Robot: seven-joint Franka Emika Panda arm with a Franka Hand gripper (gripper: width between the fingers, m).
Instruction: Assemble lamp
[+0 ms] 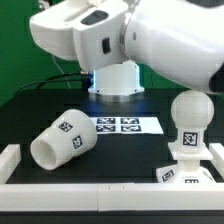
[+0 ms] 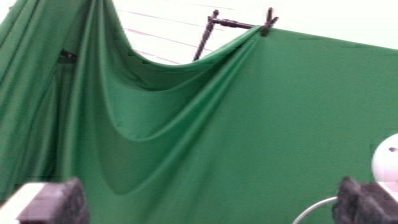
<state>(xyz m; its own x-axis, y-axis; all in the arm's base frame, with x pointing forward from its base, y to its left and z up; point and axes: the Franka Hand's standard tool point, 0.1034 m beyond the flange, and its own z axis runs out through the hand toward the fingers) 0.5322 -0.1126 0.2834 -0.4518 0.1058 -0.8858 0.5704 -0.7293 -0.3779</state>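
Note:
The white tapered shade lies on its side at the exterior view's left, with its open mouth toward the front left. The round-headed bulb stands upright on the flared square base at the exterior view's right. The robot arm fills the top of the exterior view, and its gripper is not seen there. In the wrist view my gripper is open and empty, with one dark fingertip in each lower corner. It faces a green curtain, and no lamp part lies between the fingers.
The marker board lies flat on the black table between the shade and the arm's pedestal. A white rail runs along the front, with a block at the left edge. A white curved edge shows in the wrist view.

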